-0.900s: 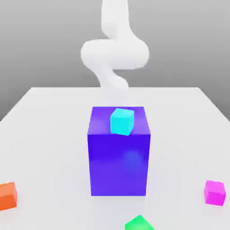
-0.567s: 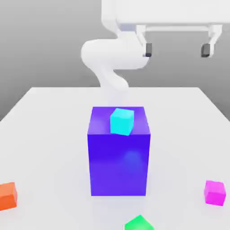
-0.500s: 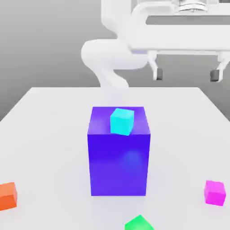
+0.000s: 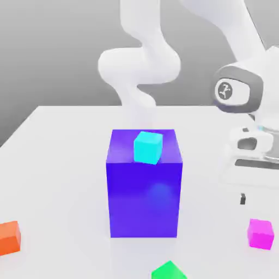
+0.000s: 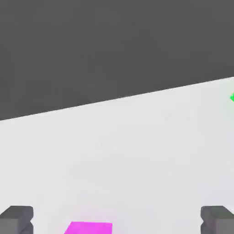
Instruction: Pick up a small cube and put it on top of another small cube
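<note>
The small magenta-pink cube (image 4: 260, 234) lies on the white table near the front, at the exterior view's right. In the hand view the same cube (image 5: 88, 227) peeks in between the two dark fingers, a little off centre. My gripper (image 5: 117, 220) is open, fingers wide apart and holding nothing. In the exterior view one dark fingertip (image 4: 242, 199) hangs slightly above the cube and to its left, apart from it. A cyan cube (image 4: 148, 147) rests on top of the big blue block (image 4: 144, 190).
An orange cube (image 4: 9, 237) sits at the front on the exterior view's left, and a green cube (image 4: 169, 271) lies at the front edge below the blue block. The green cube's corner (image 5: 232, 97) also shows in the hand view. The white arm (image 4: 240, 90) rises over the table's right side.
The hand has come down from high above the table to just over the magenta cube at the front right. Its fingers stayed wide apart. No cube has moved.
</note>
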Controlling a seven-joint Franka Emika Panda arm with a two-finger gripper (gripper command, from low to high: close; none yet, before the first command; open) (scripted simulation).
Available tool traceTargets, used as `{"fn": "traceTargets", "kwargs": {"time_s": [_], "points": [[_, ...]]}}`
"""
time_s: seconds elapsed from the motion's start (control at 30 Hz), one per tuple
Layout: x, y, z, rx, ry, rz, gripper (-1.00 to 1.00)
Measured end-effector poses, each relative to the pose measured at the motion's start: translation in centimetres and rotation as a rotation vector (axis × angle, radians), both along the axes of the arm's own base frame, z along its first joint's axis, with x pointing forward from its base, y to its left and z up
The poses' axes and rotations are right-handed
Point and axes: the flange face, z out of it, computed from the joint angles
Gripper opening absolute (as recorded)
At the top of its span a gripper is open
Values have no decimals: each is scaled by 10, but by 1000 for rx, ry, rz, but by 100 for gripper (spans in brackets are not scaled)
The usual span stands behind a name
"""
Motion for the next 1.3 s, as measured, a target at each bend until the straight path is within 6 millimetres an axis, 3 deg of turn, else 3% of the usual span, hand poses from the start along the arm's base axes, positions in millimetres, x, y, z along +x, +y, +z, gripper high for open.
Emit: {"fn": "traceTargets", "kwargs": {"time_s": [0.1,0.13,0.17,0.2,0.47,0.5,0.53,0.6,0.67,0.77,0.87,0.93,1.07,1.13,1.3], "points": [[-16,15,-53,10,48,-14,0],[-16,15,-53,10,48,-14,0],[-18,15,-74,10,51,-15,0],[-19,15,-87,9,53,-15,-100],[-19,16,-87,12,52,-15,-100],[-19,16,-72,12,53,-16,-100],[-19,16,-72,13,52,-16,-100],[-18,15,-39,15,52,-19,-100],[-13,12,-22,30,46,-33,-100],[-5,7,-6,54,33,-56,-100],[-4,7,-6,56,32,-56,-100],[11,-4,20,92,6,-100,-100],[17,-9,31,107,-8,-117,-100],[30,-21,52,130,-36,-154,-100],[45,-40,79,150,-75,-206,-100]]}}
